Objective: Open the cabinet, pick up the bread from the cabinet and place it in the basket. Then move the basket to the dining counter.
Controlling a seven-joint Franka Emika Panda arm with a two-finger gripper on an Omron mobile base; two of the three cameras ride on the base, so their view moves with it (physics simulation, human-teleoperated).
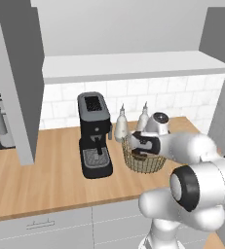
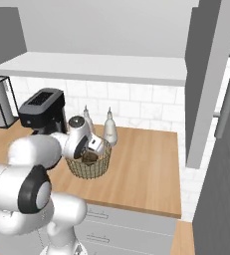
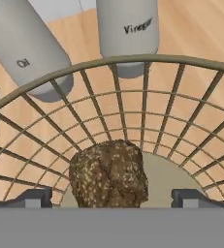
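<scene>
Bread [image 3: 109, 174] on basket [image 3: 191, 116] floor, between spread fingertips of released claw [image 3: 111, 197]

Wall: white rectangular-tiled backsplash [image 1: 182, 95].
Worktop: light-wood countertop [image 1: 46, 170].
Below front edge: grey drawers with short horizontal handles [image 1: 41, 224].

I see the bread [image 3: 109, 173] lying on the basket [image 3: 133, 99] floor, between my tool's [image 3: 112, 197] spread fingertips [image 3: 36, 197]. Beyond the rim, the oil bottle [image 3: 28, 46] and vinegar bottle [image 3: 128, 29] stand on the wooden surface [image 3: 200, 34].
</scene>
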